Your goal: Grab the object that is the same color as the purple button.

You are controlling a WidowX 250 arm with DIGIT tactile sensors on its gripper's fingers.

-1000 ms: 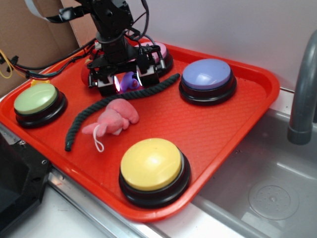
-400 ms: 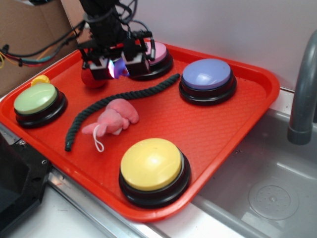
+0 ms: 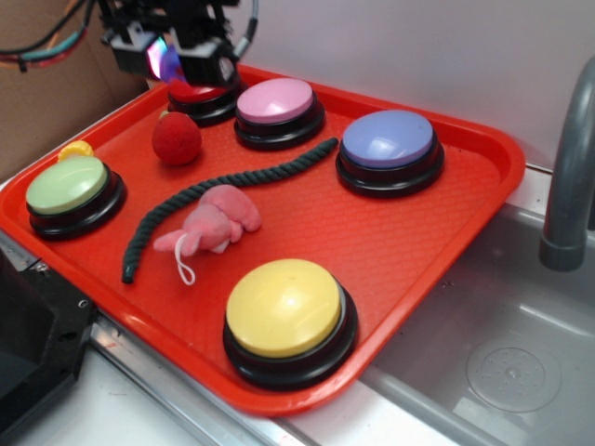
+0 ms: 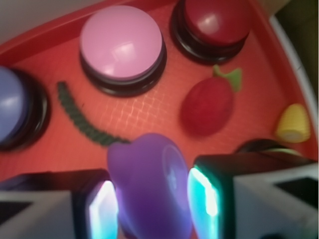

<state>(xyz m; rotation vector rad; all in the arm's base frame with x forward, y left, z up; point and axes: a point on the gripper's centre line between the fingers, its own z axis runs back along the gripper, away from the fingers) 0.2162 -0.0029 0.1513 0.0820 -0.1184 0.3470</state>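
Note:
The purple object (image 4: 149, 184) is pinched between my two lit fingers, filling the lower middle of the wrist view. In the exterior view my gripper (image 3: 169, 58) hangs high above the tray's far left corner, shut on the object (image 3: 171, 61), of which only a purple sliver shows there. The purple button (image 3: 388, 139) sits at the tray's back right, well away from the gripper; its edge shows at the wrist view's left (image 4: 11, 104).
On the red tray (image 3: 465, 186) stand a pink button (image 3: 276, 100), red button (image 3: 199, 93), green button (image 3: 67, 184) and yellow button (image 3: 284, 307). A red ball (image 3: 177, 138), dark rope (image 3: 214, 190), pink plush (image 3: 218, 223) and small yellow piece (image 3: 76, 149) lie between them. A sink lies right.
My gripper has risen from the tray surface and moved back and left, carrying the purple object up with it. The red ball and red button are now uncovered.

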